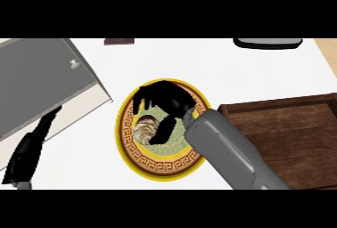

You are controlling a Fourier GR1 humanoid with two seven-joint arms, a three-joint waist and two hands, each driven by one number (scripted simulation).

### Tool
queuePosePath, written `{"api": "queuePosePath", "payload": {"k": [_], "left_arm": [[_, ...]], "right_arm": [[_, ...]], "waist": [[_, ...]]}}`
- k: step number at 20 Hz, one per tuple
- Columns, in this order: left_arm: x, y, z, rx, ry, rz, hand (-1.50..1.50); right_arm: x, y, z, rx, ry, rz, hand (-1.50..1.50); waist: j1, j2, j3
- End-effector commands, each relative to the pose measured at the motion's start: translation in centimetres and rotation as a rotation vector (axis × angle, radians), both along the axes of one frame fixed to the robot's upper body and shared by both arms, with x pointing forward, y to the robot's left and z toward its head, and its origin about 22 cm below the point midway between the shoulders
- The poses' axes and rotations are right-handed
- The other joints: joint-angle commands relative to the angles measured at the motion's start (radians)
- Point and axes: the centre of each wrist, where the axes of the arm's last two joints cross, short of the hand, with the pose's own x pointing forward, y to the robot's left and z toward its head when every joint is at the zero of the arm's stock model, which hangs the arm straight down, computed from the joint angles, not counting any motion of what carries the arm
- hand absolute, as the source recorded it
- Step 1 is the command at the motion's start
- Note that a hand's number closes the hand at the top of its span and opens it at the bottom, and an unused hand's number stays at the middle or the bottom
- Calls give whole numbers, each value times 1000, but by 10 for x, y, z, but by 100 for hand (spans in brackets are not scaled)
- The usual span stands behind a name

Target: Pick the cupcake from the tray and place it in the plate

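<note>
The cupcake (145, 127), pale frosting with a brown base, rests on the inside of the round yellow-rimmed patterned plate (158, 171) at the middle of the counter. My right hand (166, 99) hangs over the plate's upper half. Its fingers curl down just above the cupcake and its thumb (166, 130) lies along the cupcake's right side. The grey right forearm crosses the plate's right edge. The brown wooden tray (289, 133) lies to the right of the plate, and nothing shows on its visible part. My left hand (30, 151) rests open at the lower left, fingers straight.
A grey panel with a small knob (39, 84) fills the upper left, its edge near the left hand. A dark brown object (120, 41) and a black-rimmed grey item (268, 42) sit at the counter's far edge.
</note>
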Motion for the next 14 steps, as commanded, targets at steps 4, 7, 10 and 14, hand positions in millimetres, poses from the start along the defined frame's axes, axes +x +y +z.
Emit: {"api": "queuePosePath", "payload": {"k": [4, 7, 10, 14], "left_arm": [[-1, 5, 7, -22, -19, 13, 0], [0, -6, -2, -6, -20, 11, 0], [-17, -12, -5, -17, 3, 12, 0], [-1, -2, 3, -7, -26, 20, 0]], "right_arm": [[-6, -3, -25, 172, 32, -41, -150], [8, -7, 9, 350, 72, -121, -150], [19, -23, 12, 450, 89, -229, -150], [45, -51, 25, 506, 141, -329, -150]], "waist": [[-7, -2, 2], [-5, -1, 2], [-9, -4, 2], [-16, -1, 2]]}}
